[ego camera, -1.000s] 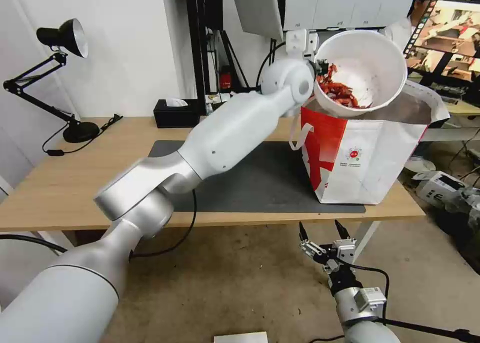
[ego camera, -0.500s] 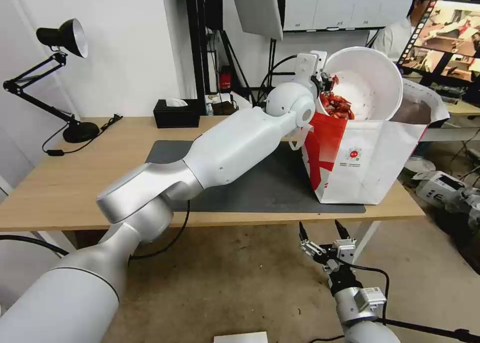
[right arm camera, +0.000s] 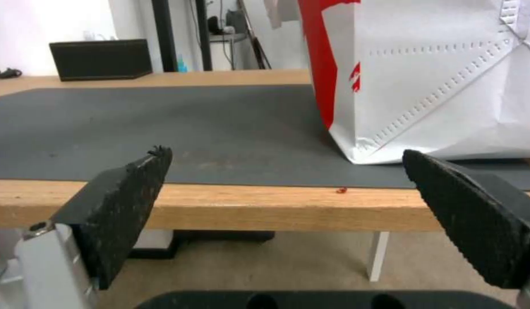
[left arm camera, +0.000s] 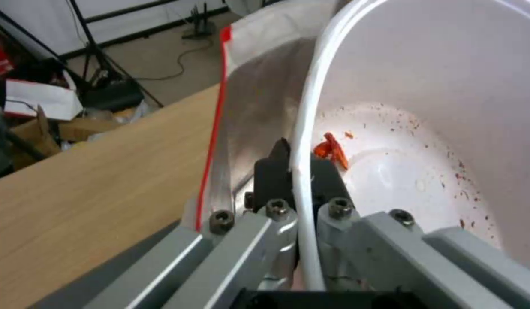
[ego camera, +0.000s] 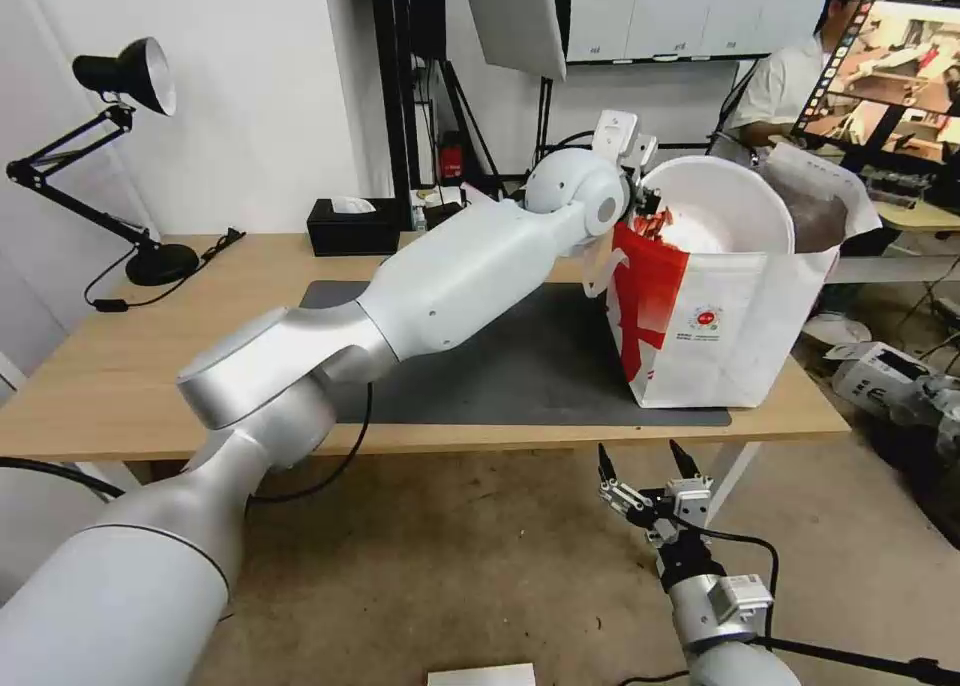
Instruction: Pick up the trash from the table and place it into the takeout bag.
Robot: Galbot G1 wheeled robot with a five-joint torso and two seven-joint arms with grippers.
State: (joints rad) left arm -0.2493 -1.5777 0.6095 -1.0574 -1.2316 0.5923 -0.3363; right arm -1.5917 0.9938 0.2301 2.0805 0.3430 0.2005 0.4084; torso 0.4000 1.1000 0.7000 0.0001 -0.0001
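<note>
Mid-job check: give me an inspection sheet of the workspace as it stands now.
Surface: table with dark mat; a red scrap near the front edge.
Job's things: white bowl tilted inside takeout bag.
Clutter: black tissue box, desk lamp.
End effectors: left end effector pinching the bowl rim; right end effector open below the table edge.
Cables: lamp cord on the table.
Surroundings: monitor, boxes on floor.
</note>
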